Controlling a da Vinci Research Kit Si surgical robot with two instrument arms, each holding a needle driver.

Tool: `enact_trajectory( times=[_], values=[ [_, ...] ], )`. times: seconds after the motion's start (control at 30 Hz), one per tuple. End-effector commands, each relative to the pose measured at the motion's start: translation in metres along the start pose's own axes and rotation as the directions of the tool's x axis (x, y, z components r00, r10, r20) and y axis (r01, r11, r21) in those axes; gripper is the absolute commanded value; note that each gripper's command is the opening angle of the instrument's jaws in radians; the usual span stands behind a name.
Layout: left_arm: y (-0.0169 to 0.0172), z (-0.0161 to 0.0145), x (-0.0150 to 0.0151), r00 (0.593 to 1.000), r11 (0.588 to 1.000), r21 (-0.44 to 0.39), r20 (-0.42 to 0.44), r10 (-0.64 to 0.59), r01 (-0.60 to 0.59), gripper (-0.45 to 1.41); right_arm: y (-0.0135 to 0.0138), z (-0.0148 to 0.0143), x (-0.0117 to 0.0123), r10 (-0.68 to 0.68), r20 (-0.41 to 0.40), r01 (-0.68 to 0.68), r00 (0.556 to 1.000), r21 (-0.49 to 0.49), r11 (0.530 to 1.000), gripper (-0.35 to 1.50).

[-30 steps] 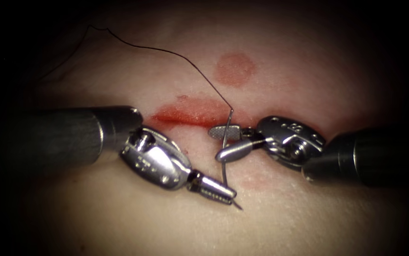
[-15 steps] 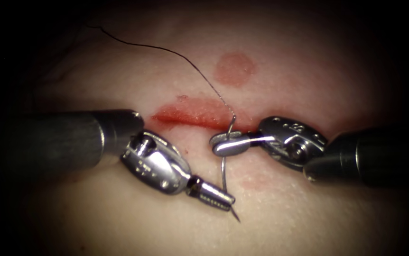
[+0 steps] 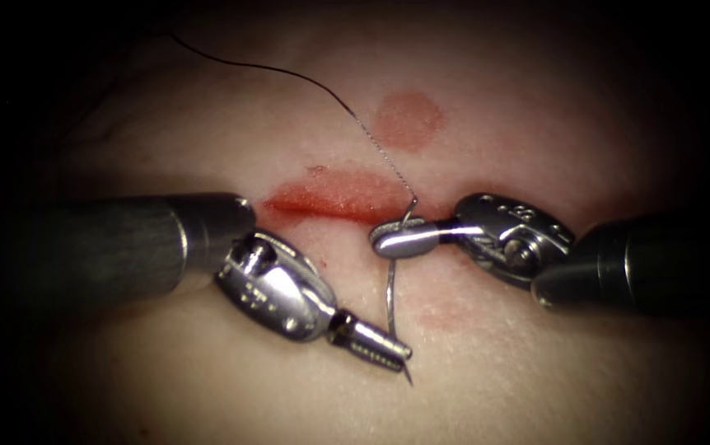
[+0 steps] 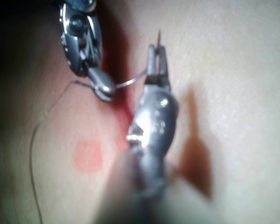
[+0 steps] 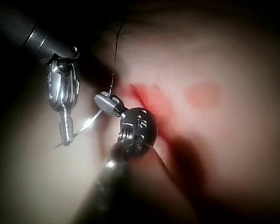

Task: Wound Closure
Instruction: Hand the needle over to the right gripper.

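Both tools had the needle (image 3: 389,301) at once! The left tool (image 3: 381,349) pinched it just behind the tip, which poked out past the jaws, clear of the tissue (image 3: 495,379) below the cut (image 3: 334,198). The right tool (image 3: 396,240) was clamped on the needle near its tail (right at the cut's lower edge), where the thread (image 3: 289,76) ran off up and to the left.
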Motion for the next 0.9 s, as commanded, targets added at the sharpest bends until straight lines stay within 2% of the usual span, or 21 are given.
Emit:
enact_trajectory(
  times=[0.03,0.13,0.2,0.63,0.9],
  values=[
    [0.0000,0.0002,-0.0006,0.999,0.999,0.017,0.011,-0.038,0.038,0.40,0.0003,0.0005,-0.0006,0.001,0.000,-0.001,1.000,0.002,1.000,-0.35],
    [-0.0010,-0.0007,-0.0001,0.992,0.992,0.037,0.020,-0.123,0.123,0.61,0.0002,0.0003,-0.0007,0.001,0.001,-0.001,1.000,0.004,1.000,-0.35],
    [-0.0013,-0.0012,0.0003,0.988,0.987,0.048,0.027,-0.152,0.150,0.64,0.0001,0.0002,-0.0008,0.000,0.002,0.000,1.000,0.005,1.000,-0.35],
    [-0.0015,-0.0016,0.0020,0.968,0.966,0.066,0.026,-0.251,0.248,0.63,0.0000,-0.0010,0.0002,-0.026,-0.005,0.025,1.000,-0.035,0.999,-0.35],
    [-0.0011,-0.0018,0.0024,0.955,0.953,0.065,0.022,-0.296,0.294,0.63,0.0004,-0.0022,0.0012,-0.067,0.018,0.069,0.998,-0.112,0.991,-0.35]
  ],
)
